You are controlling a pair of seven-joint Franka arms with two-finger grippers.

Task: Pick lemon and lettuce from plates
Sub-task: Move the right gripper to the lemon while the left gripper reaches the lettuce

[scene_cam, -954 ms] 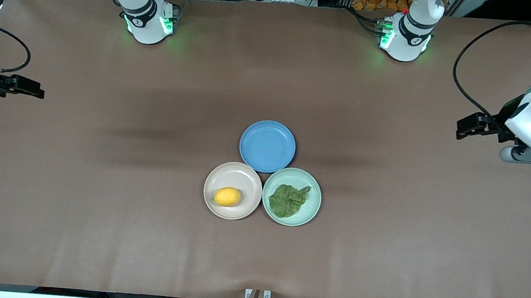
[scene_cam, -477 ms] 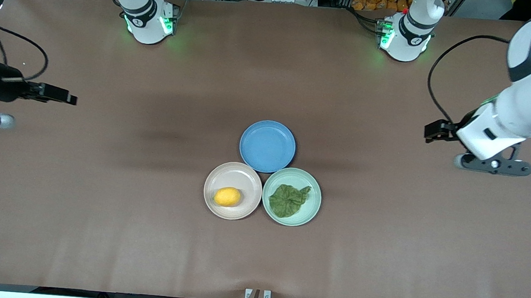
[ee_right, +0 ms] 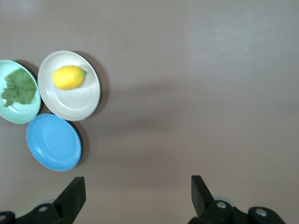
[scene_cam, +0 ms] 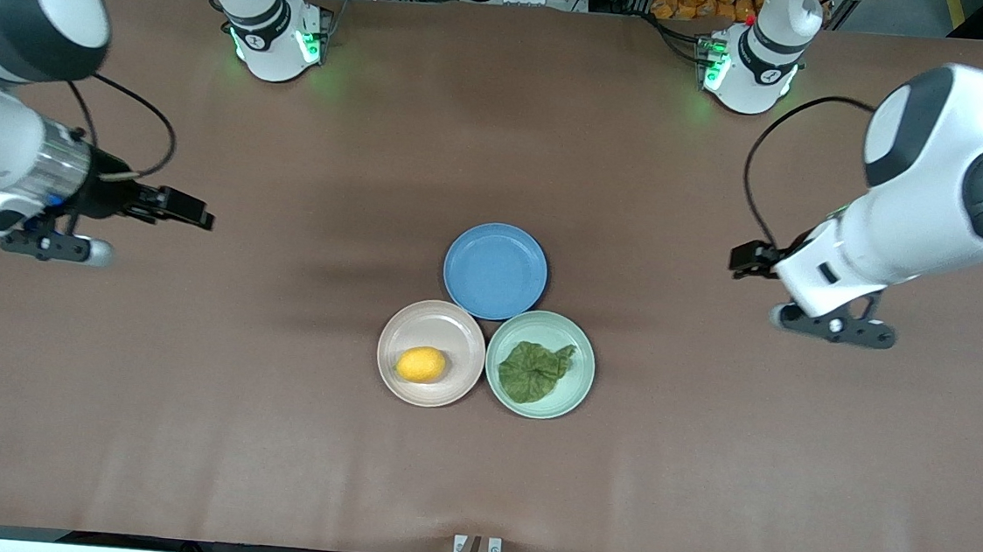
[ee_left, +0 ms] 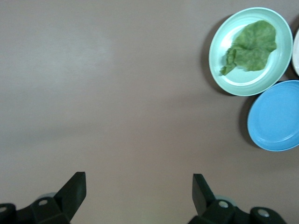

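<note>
The yellow lemon lies on the beige-pink plate. Beside it, toward the left arm's end, the dark green lettuce lies on the mint green plate. My right gripper hangs open over bare table toward the right arm's end, well away from the plates. My left gripper hangs open over bare table toward the left arm's end. The left wrist view shows the lettuce on its plate ahead of the empty left gripper. The right wrist view shows the lemon, its plate and the empty right gripper.
A blue plate with nothing on it touches both other plates, farther from the front camera. Brown table cloth spreads widely around the three plates. Both arm bases stand along the table's edge farthest from the camera.
Both arms have swung inward from the table's ends toward the plates. Their grippers stay open. The lemon, lettuce and plates have not moved.
</note>
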